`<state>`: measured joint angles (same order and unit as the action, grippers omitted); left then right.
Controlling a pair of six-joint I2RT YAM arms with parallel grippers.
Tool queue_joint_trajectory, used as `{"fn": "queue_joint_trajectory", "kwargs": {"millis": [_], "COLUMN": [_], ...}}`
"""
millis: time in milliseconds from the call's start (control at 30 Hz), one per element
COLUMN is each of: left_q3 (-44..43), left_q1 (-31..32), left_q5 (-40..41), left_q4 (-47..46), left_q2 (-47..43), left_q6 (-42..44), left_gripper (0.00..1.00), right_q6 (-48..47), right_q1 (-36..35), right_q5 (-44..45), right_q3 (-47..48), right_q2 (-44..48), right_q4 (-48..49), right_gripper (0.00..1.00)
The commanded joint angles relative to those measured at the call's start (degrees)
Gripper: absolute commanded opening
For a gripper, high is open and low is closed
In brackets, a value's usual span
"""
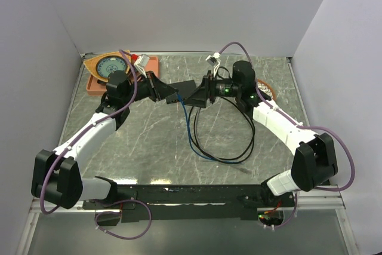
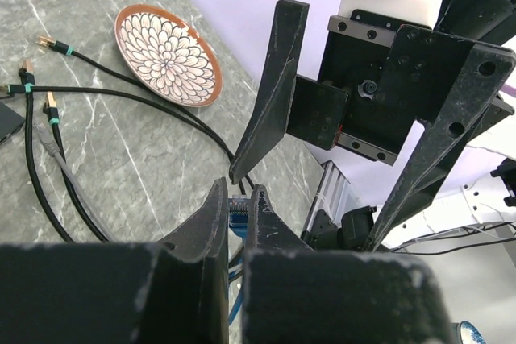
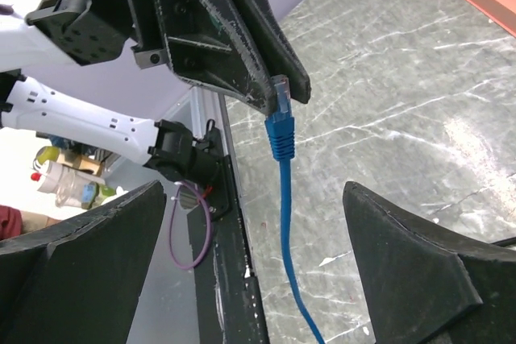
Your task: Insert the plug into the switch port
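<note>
Plug [image 3: 279, 90], clear-tipped on a blue cable [image 3: 284, 199], is clamped in the left gripper [image 2: 238, 199], raised well apart from the brown-rimmed floral plate [image 2: 168, 54]. The right gripper [image 3: 254, 191] gapes empty, nearer that plate. The switch's ports show behind the grippers. Judged best: pick one first, align squarely, push gently.

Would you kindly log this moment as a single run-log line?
left gripper: shut on blue plug | right gripper: open, facing it | insertion: not yet done
</note>
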<state>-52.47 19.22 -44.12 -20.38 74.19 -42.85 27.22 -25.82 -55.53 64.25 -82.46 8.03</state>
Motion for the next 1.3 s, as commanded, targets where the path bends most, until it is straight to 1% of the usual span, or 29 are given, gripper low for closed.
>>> {"fn": "queue_joint_trajectory", "kwargs": {"millis": [0, 167, 367, 500, 667, 767, 867, 933, 967, 1000, 1033, 1167, 1267], "left_q3": [-1.4, -1.2, -3.0, -3.1, -1.9, -1.2, -1.1, -1.2, -1.2, -1.2, -1.2, -1.3, -1.2], "left_q1": [-0.2, -0.2, -0.1, -0.1, -0.2, -0.1, -0.2, -0.1, -0.1, -0.1, -0.1, -0.1, -0.1], "left_q5": [-0.7, -0.1, -1.1, -2.9, -5.4, -6.7, -8.1, -8.3, -8.4, -8.4, -8.4, -7.9, -7.4], "left_q4": [-3.4, -1.8, 0.3, -3.0, -9.2, -11.8, -13.1, -13.0, -12.8, -12.8, -12.7, -11.6, -11.2], "left_q2": [-1.9, -3.0, -3.5, -3.5, -3.8, -4.3, -4.8, -5.0, -5.0, -5.2, -5.1, -5.1, -5.2], "left_q6": [-0.6, 0.7, 2.3, 1.2, -2.8, -4.6, -5.7, -5.8, -5.8, -5.8, -5.8, -5.3, -4.9], "left_gripper": [0.01, 0.01, 0.01, 0.01, 0.01, 0.01, 0.01, 0.01, 0.01, 0.01, 0.01, 0.01, 0.01], "right_q6": [0.6, 2.0, 4.0, 5.3, 6.4, 7.4, 8.9, 11.1, 12.1, 14.0, 14.7, 17.4, 18.1], "right_q1": [0.9, 0.8, 0.8, 0.8, 0.8, 0.8, 0.9, 0.9, 0.8, 0.7, 0.8, 0.5, 0.1], "right_q5": [-1.2, -2.7, -4.3, -5.5, -5.2, -5.2, -5.4, -5.7, -5.9, -6.2, -6.4, -7.8, -8.5], "right_q3": [-0.1, 0.5, 0.3, 0.1, -0.3, -0.7, -0.7, -1.0, -1.1, -0.9, -0.7, -0.1, -0.1], "right_q2": [2.2, 1.2, 0.6, 0.9, -0.2, -1.4, -2.7, -3.1, -3.8, -4.1, -4.6, -6.0, -6.1], "right_q4": [3.8, 5.4, 8.3, 10.6, 12.0, 13.8, 16.0, 19.4, 20.6, 21.8, 22.9, 27.1, 27.7], "right_gripper": [0.99, 0.99, 0.99, 0.99, 0.99, 0.98, 0.93, 0.88, 0.82, 0.74, 0.70, 0.63, 0.59]}}
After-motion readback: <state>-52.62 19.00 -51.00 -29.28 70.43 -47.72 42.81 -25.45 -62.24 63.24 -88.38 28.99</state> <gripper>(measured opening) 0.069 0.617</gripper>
